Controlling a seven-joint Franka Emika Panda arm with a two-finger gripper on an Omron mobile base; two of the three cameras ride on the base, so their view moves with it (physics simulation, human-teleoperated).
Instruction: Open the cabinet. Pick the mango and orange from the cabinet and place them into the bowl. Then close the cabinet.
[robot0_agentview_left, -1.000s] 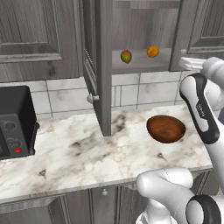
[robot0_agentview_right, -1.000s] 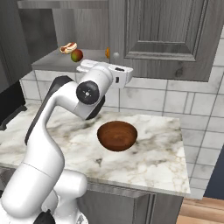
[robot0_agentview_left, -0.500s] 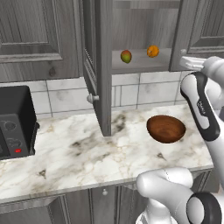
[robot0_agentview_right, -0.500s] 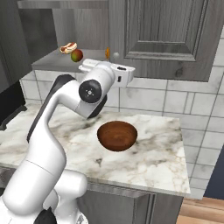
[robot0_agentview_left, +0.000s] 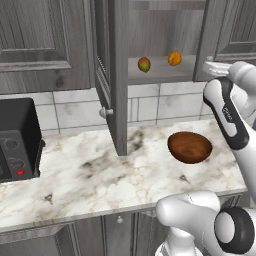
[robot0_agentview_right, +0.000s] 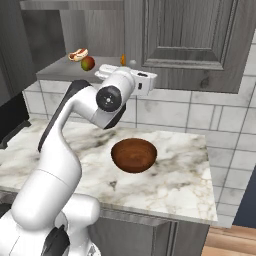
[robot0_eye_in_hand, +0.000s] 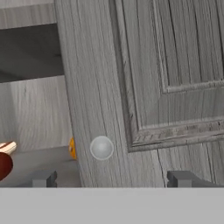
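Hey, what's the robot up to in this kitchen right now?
The arm has its gripper raised to the cabinet's right door, fingers spread either side of the silver knob, holding nothing. The left door stands wide open. The mango and orange sit on the shelf inside, and the wooden bowl waits empty on the marble counter. A hot dog lies by the mango.

Mango (robot0_agentview_left: 144, 64) left of orange (robot0_agentview_left: 174, 58) on cabinet (robot0_agentview_left: 118, 75) shelf — bowl (robot0_agentview_left: 189, 147) on counter (robot0_agentview_left: 90, 175) below, microwave (robot0_agentview_left: 16, 139) far left — gripper (robot0_eye_in_hand: 111, 178) before right door knob (robot0_eye_in_hand: 101, 147).
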